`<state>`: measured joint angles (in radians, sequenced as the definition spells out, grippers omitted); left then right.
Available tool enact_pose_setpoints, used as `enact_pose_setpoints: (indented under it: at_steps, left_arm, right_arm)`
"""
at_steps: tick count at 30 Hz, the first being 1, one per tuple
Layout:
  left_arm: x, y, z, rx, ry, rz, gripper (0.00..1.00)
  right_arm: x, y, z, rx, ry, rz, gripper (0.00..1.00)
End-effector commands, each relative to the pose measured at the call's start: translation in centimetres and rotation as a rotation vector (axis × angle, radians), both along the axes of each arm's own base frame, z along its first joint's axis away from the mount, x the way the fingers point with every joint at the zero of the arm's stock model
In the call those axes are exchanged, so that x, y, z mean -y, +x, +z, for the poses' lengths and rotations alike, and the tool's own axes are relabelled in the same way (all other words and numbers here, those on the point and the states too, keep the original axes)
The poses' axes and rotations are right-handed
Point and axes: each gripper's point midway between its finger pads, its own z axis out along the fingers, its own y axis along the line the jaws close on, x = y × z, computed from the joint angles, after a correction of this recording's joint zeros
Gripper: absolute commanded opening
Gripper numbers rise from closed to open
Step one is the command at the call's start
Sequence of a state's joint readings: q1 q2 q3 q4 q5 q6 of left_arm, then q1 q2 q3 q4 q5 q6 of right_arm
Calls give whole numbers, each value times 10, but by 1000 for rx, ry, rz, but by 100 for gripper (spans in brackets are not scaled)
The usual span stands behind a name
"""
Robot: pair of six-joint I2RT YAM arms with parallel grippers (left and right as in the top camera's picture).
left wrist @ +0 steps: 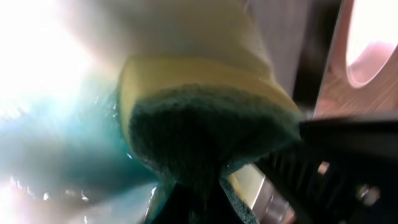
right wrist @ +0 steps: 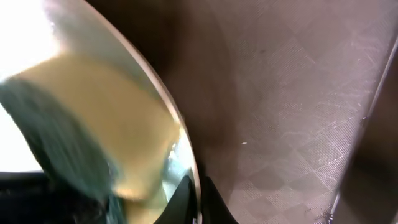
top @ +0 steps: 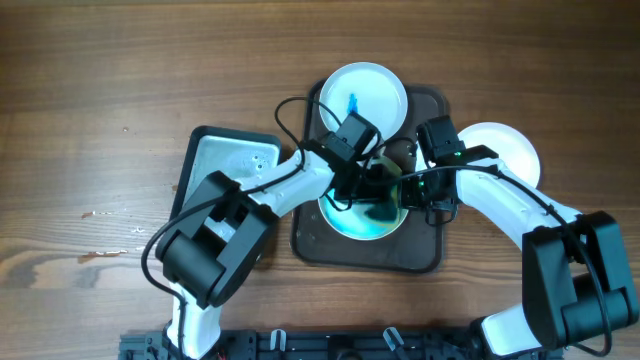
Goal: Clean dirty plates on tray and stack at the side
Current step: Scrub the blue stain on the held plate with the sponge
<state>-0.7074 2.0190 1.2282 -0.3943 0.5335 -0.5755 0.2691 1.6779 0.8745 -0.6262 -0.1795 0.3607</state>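
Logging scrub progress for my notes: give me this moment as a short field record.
left gripper: shut on sponge, pressed onto teal-smeared plate
right gripper: pinching that plate's rim
tray: holds teal-smeared plate and blue-stained plate
side: one white plate on table, right of tray

2 arms bend inward; left gripper [top: 368, 193] and right gripper [top: 408, 190] clamped, close together.
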Motion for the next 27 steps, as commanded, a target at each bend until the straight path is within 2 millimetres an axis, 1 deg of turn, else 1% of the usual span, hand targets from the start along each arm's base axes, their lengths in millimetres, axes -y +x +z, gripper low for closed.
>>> enact_pose_setpoints:
  at_steps: [1,2,3,5,7,9,13,16,18,20,25,26,27]
  left_arm:
    - [-18,-19,-21,-62,113,-16,4]
    - [-27,-17,-24,-55,160,1,4]
    - [-45,-13,-31,-37,247,29,4]
    - [-70,-6,-36,-7,368,71,4]
    - [-91,0,-34,21,460,119,4]
    - [-111,8,-28,65,541,154,4]
    - [-143,24,-17,156,670,214,4]
    - [-158,35,-12,206,728,248,4]
    - [-157,40,-12,223,723,257,4]
    - [-151,45,-11,245,701,264,4]
    - [-126,62,-6,330,613,281,4]
    - [-113,67,-4,347,558,283,4]
    - [-107,68,-4,345,531,280,4]
  right_arm:
    - [14,-8,-13,-29,-80,13,4]
    - [14,-8,-13,-29,-80,13,4]
    - [14,-8,-13,-29,-80,12,4]
    - [14,-8,-13,-27,-79,12,4]
    - [14,-7,-13,-24,-79,12,4]
    - [14,-7,-13,-22,-78,13,4]
    - [14,-6,-13,-21,-78,12,4]
    - [14,-6,-13,-21,-78,13,4]
    - [14,-6,-13,-21,-78,13,4]
    - [14,-6,-13,-21,-78,13,4]
    - [14,-6,-13,-19,-77,13,4]
    - [14,-6,-13,-19,-77,13,4]
    - [14,-6,-13,-19,-77,13,4]
